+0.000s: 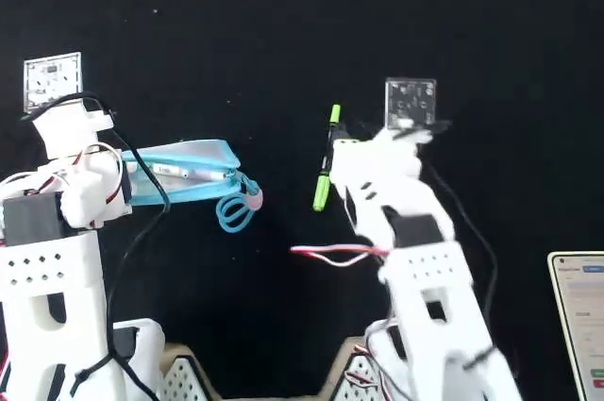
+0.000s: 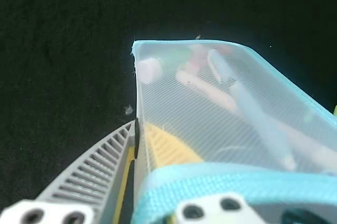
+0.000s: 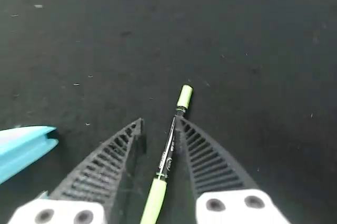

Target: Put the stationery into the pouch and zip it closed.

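Observation:
A light-blue mesh pouch (image 1: 179, 173) hangs just above the black table at the left, and my left gripper (image 1: 127, 179) is shut on one end of it. Through the mesh (image 2: 210, 129) I see several pens and a pale eraser-like piece. Teal loops with a pink bit (image 1: 238, 209) hang at the pouch's far end. A green-and-black pen (image 1: 326, 160) lies on the table at the centre. My right gripper (image 3: 159, 126) is open and well above the pen (image 3: 168, 155), one finger on each side. A corner of the pouch (image 3: 23, 147) shows beside it.
Two square marker tiles (image 1: 52, 78) (image 1: 411, 102) sit on the arms. A screen (image 1: 580, 316) sits at the right edge. A red-and-white cable (image 1: 330, 253) hangs by the right arm. Open table stretches between pouch and pen.

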Action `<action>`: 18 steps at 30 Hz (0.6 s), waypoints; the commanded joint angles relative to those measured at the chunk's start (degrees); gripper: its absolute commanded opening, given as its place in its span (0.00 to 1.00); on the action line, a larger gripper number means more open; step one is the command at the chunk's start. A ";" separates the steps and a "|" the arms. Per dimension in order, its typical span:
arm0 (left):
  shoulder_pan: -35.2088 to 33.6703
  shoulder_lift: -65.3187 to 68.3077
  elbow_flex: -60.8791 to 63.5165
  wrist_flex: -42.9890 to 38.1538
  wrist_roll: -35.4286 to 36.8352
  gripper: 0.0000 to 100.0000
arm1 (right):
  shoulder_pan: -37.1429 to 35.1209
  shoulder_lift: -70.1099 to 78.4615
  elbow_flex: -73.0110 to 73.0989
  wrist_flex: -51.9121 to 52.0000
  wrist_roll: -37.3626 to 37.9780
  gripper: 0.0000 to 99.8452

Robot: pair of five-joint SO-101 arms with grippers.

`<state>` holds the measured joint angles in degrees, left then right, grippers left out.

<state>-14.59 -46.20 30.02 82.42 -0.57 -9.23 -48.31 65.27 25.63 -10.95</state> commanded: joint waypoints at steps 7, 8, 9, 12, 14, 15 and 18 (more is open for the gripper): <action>-0.40 0.26 1.19 -0.88 0.09 0.03 | -3.60 30.73 -8.66 -10.81 -1.41 0.15; -0.40 0.35 1.19 -0.88 0.09 0.03 | -4.48 32.84 -9.45 -11.78 -1.41 0.15; -0.40 0.35 1.19 -0.88 0.09 0.03 | -5.19 34.77 -10.42 -12.75 -1.41 0.15; -0.40 0.26 1.19 -0.88 0.09 0.03 | -5.80 40.13 -13.23 -15.74 -1.41 0.15; -0.40 0.26 1.19 -0.88 0.09 0.03 | -5.36 43.47 -14.81 -17.14 -1.41 0.15; -0.40 0.26 1.19 -0.88 0.09 0.03 | -4.75 45.23 -15.60 -17.23 -1.41 0.15; -0.40 0.26 1.19 -0.88 0.00 0.03 | -3.16 48.31 -18.51 -15.38 -1.41 0.13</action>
<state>-14.59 -46.20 30.02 82.33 -0.57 -14.33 -2.51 52.53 10.07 -11.74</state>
